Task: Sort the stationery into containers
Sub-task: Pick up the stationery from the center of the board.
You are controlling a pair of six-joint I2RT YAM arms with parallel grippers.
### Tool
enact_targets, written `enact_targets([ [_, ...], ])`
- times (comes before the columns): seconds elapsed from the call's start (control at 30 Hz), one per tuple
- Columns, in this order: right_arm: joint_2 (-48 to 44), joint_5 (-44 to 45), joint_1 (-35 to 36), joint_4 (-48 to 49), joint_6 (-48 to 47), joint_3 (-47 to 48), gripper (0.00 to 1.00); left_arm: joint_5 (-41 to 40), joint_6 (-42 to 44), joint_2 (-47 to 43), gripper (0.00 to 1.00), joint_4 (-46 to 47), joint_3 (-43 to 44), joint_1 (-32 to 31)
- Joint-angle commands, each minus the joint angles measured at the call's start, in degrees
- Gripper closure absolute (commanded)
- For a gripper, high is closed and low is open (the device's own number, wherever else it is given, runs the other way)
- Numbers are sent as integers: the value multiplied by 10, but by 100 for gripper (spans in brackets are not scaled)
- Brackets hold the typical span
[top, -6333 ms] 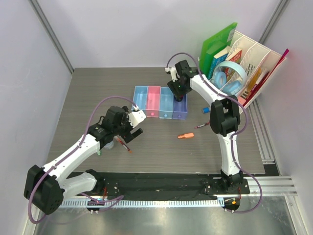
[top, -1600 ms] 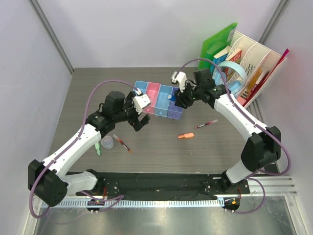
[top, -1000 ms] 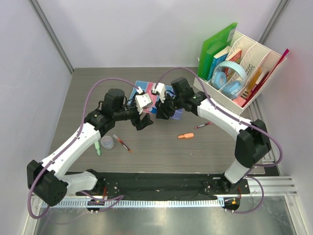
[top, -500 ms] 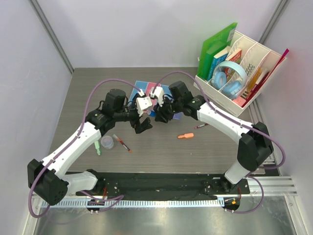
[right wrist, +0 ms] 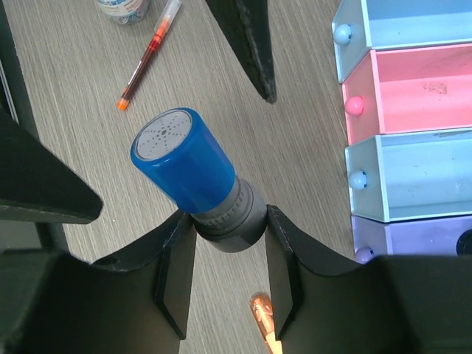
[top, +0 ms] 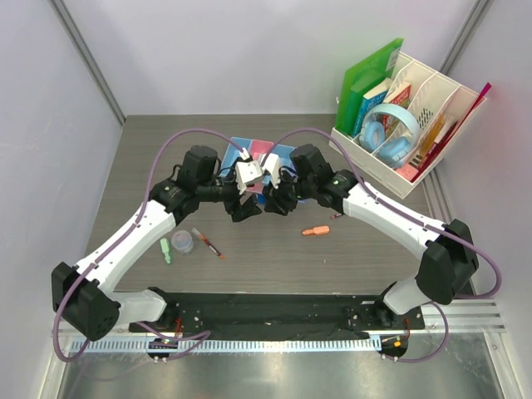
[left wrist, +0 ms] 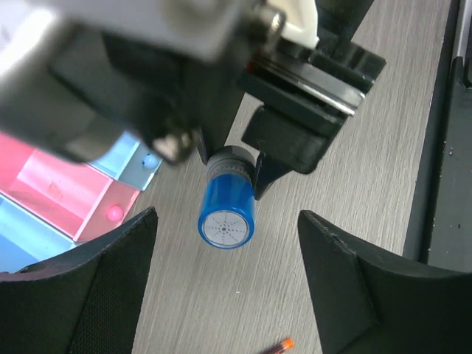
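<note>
The blue-capped cylinder (right wrist: 193, 177) hangs tilted above the table (right wrist: 88, 96), clamped in the right gripper (right wrist: 228, 221). The left gripper (left wrist: 228, 221), jaws spread and holding nothing, faces it from nine o'clock. The trays (top: 252, 150) sit at twelve.

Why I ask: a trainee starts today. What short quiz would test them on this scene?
1. True or false: the right fingers grip a blue cylinder by its grey collar.
2. The left fingers are: A) open, holding nothing; B) shut on a red pen; C) shut on an orange piece.
3. Fill in: between the two light blue trays sits the ___ tray.
Key: 1 true; 2 A; 3 pink tray.
</note>
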Motion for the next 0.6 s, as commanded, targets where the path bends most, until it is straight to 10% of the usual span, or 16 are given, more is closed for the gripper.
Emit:
enact_targets([
  [0.0,-33,7,13,27,7,3,67,30,7,12,26,-20,25,-3],
  [0.27,-28,10,21,27,12,10,67,55,7,25,43,-42,41,-3],
  [0.57,-29,9,22,28,19,20,68,71,16,33,39,-57,44,-3],
])
